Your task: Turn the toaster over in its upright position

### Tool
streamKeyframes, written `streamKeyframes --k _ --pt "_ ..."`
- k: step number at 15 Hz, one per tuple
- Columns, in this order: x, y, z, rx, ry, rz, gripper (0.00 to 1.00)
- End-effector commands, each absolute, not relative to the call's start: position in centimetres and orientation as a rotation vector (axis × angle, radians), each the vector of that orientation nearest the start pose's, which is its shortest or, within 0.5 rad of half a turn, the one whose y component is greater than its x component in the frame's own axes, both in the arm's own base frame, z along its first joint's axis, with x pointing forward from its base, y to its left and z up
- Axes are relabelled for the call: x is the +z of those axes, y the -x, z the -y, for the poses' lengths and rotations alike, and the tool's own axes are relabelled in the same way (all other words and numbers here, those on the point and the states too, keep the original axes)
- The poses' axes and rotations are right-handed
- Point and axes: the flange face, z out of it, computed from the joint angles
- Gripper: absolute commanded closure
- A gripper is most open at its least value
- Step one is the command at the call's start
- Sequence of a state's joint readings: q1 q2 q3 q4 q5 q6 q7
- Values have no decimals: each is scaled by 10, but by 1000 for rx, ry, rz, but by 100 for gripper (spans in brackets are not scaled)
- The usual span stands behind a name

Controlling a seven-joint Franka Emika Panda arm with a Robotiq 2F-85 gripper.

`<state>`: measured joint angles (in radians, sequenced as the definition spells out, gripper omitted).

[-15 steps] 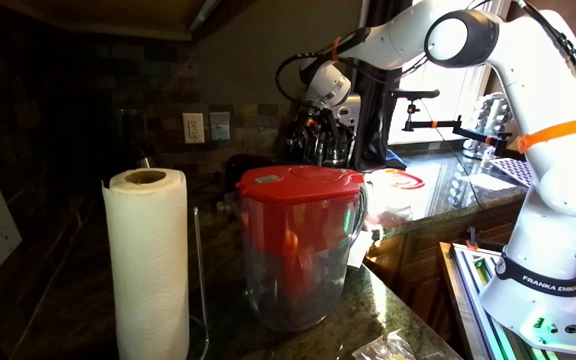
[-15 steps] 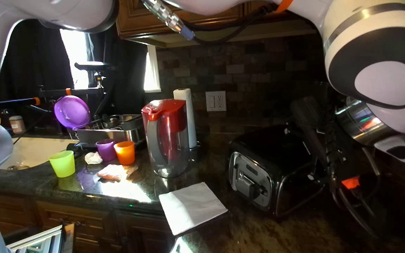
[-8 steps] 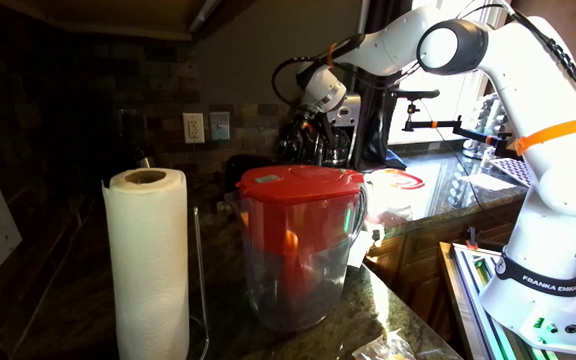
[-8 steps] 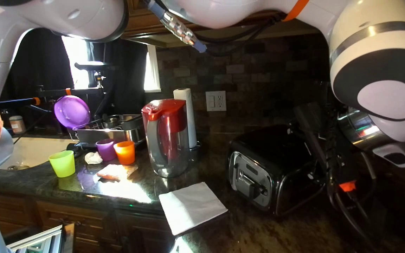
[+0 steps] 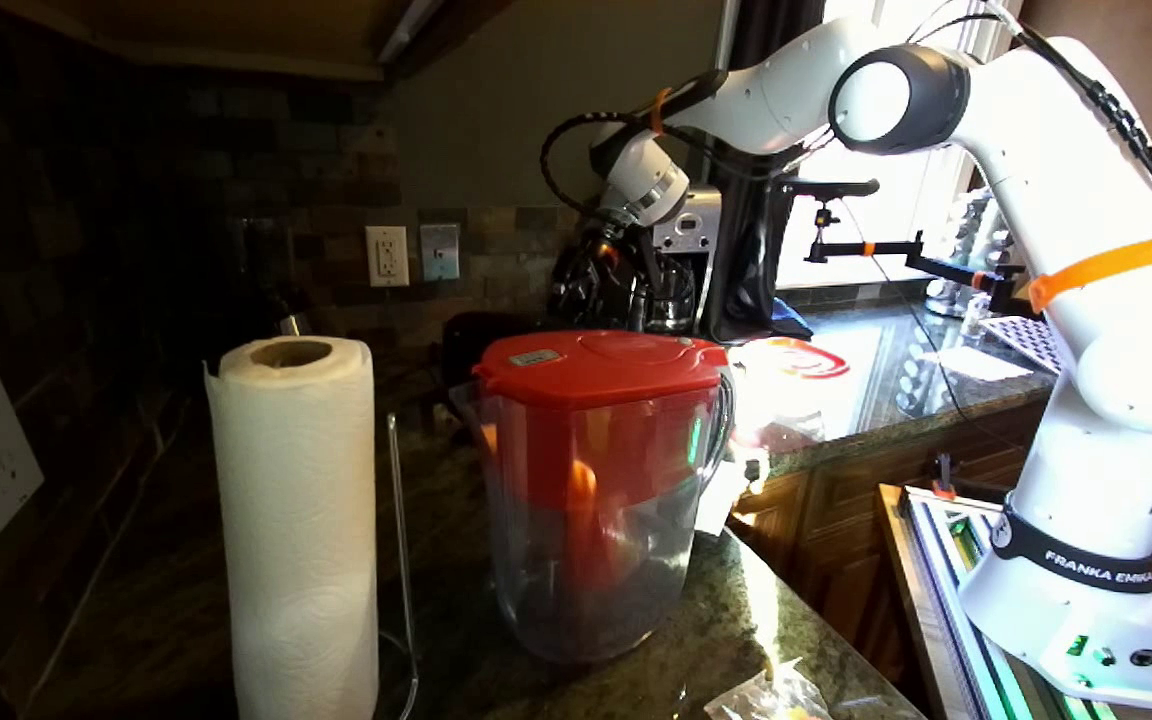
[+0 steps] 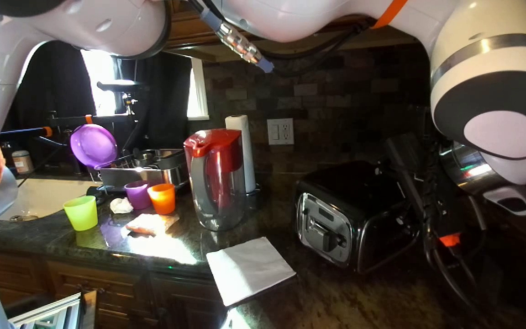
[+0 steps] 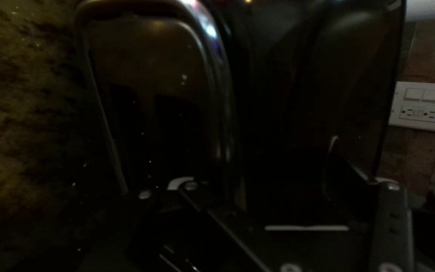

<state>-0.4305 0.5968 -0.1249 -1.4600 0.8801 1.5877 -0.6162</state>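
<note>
In an exterior view the glossy black boxy toaster with chrome edging and a silver control panel (image 6: 356,214) lies at four o'clock from the centre, on its side as I judge it, since the lever slot runs across rather than up; whether all its lower edge rests on the dark speckled stone counter (image 6: 336,301) is too dim to tell; the black two-fingered gripper (image 6: 388,195) is at its three-o'clock end, one finger by the upper black face, the other by the chrome-rimmed face, presumably so that a roll can bring it upright; the flat white paper square (image 6: 250,270) at eight o'clock from the toaster might drag if the body swings over it; the clear plastic pitcher with a red lid (image 6: 217,183) stands farther off, near half past nine.

In an exterior view that pitcher and the white paper-towel roll (image 5: 296,530), at six and eight o'clock, hide much of the work; what looks like the toaster's dark rounded edge shows behind the lid's nine-o'clock end; the black-and-silver coffee machine (image 5: 688,232) appears just beside the gripper at two o'clock and could limit the swing, though depth is unclear.

In the wrist view the fingers (image 7: 393,223) stand at six and four o'clock, spread wide, the toaster's black body between or beyond them; whether they pinch it I cannot tell; the white outlet plate (image 7: 423,107) shows past the toaster at three o'clock.
</note>
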Motion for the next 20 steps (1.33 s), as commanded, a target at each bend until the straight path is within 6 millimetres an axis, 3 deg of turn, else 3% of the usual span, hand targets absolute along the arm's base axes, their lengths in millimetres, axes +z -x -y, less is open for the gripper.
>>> streamKeyframes --k 1,3,9,14,20 --pt "338 -624 277 -123 2198 -192 48" --pt "343 -626 277 -149 2191 -192 57" --pt "358 -628 273 -185 2254 -171 67" --pt "364 -628 267 -179 2284 -146 71" --pt "372 -632 245 -155 2338 -106 72"
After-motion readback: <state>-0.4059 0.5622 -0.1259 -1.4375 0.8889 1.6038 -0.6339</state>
